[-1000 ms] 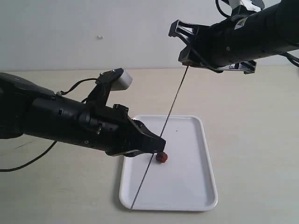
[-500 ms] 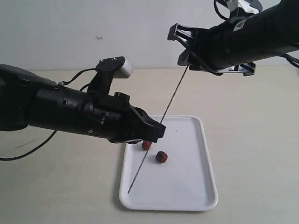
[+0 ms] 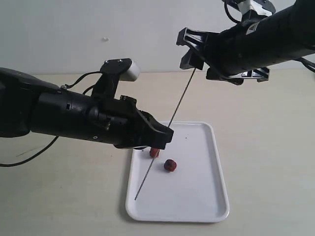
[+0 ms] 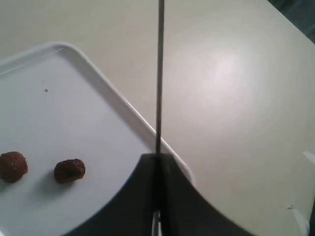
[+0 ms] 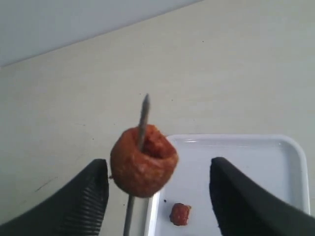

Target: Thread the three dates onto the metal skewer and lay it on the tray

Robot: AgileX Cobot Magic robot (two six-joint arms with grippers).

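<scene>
Now, the skewer [image 3: 179, 101] stands steeply tilted over the tray [image 3: 206, 196], lower end down by the tray's near-left corner as the exterior view has it, upper end high beyond the tray's far rim. The left claw [image 3: 165, 138] is clamped tight on it partway along, just over the tray's left rim. In the left wrist view the rod runs straight out from between the closed jaws.

And up top, one date [image 5: 143, 167] is on! It sits spiked near the skewer's upper tip, well above the tray, with a short bit of the point poking out through it. The right claw [image 3: 191, 49] is right there with it, jaws spread wide. The right wrist view shows a finger [image 5: 81, 204] on either side of the fruit (look closely: a sliver of gap on one side, a broad gap on the other), so nothing is pinching it. The skewer alone carries that date.

Two more dates lie loose on the tray floor. One [image 3: 154, 152] is just inside the left rim, tucked under the left claw. The other [image 3: 170, 165] is just beside it, a little toward the tray's middle, and the two are near each other but apart. The rod crosses the first of them in the exterior view, though whether it touches I cannot tell. The tray itself rests flat on a pale table [image 3: 266, 147].
</scene>
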